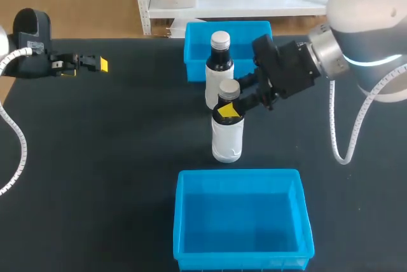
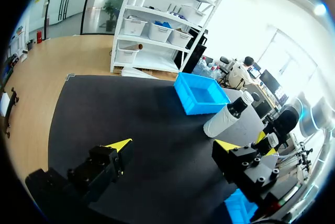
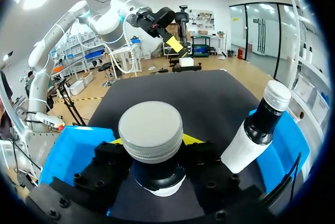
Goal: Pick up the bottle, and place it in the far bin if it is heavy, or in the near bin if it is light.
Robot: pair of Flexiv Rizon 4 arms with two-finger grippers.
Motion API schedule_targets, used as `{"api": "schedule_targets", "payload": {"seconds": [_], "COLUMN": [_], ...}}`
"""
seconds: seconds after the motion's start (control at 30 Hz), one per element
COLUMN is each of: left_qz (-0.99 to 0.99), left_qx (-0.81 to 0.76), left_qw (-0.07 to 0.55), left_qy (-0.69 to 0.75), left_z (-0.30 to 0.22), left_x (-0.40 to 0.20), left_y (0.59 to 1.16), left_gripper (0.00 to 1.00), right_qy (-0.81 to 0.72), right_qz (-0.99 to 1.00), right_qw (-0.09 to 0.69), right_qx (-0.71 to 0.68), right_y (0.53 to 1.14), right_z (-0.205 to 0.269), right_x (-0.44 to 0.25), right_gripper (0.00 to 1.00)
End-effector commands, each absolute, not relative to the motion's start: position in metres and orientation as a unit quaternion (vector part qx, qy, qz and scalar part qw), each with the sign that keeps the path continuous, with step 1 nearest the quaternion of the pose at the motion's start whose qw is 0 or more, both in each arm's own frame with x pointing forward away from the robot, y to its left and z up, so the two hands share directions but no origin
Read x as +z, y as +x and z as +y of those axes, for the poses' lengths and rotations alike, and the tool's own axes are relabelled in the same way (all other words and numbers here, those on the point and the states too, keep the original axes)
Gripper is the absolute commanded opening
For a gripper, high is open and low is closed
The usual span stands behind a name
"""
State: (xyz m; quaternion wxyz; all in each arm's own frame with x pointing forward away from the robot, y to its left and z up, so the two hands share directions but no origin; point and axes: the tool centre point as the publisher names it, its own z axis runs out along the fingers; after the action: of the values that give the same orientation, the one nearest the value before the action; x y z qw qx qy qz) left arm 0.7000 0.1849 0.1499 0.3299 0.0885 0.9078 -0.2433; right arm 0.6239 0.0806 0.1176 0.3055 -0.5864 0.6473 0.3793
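**Right pincer pinching the bottle's neck; left pincer spread with nothing in it**

1. Right pincer (image 1: 230, 108): your right arm comes in from the right side and reaches past the middle of the table (image 1: 114, 151). Its two fingers close on the neck of the bottle (image 1: 227, 137) from opposite sides, just under the grey cap (image 3: 151, 131). In the right wrist view a yellow tip shows on either side of the neck, both against it.

2. Bottle: it has a white body, a dark neck and a grey cap, and it is upright. It stands between the two bins, nearer the near one. You cannot tell from these views whether its base bears on the table.

3. Second bottle (image 1: 219, 72): it is of the same make and upright. It stands just behind the gripped one, in front of the far bin (image 1: 196, 49). It is clear of the right pincer's fingers.

4. Near bin (image 1: 241, 221): it is blue and open-topped, and sits at the near edge. It is close to the bottle's base.

5. Left pincer (image 2: 174, 146): it hangs over the far left of the table, well apart from both bottles. Its fingers are spread wide and only bare table shows between them.
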Motion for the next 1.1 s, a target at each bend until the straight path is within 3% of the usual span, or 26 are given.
{"api": "schedule_targets", "payload": {"seconds": [0.03,0.07,1.1], "left_qz": [0.908,0.908,0.908], "left_qx": [-0.243,-0.243,-0.243], "left_qw": [0.33,0.33,0.33], "left_qy": [0.088,0.088,0.088], "left_z": [0.185,0.185,0.185], "left_x": [0.15,0.15,0.15], "left_y": [0.7,0.7,0.7], "left_gripper": [1.0,1.0,1.0], "right_qy": [-0.586,-0.587,-0.596], "right_qz": [0.646,0.646,0.642], "right_qw": [0.305,0.305,0.334], "right_qx": [0.381,0.381,0.347], "right_y": [0.624,0.624,0.625], "right_z": [0.08,0.08,0.073], "right_x": [0.116,0.116,0.197], "right_gripper": [0.11,0.0,0.0]}}
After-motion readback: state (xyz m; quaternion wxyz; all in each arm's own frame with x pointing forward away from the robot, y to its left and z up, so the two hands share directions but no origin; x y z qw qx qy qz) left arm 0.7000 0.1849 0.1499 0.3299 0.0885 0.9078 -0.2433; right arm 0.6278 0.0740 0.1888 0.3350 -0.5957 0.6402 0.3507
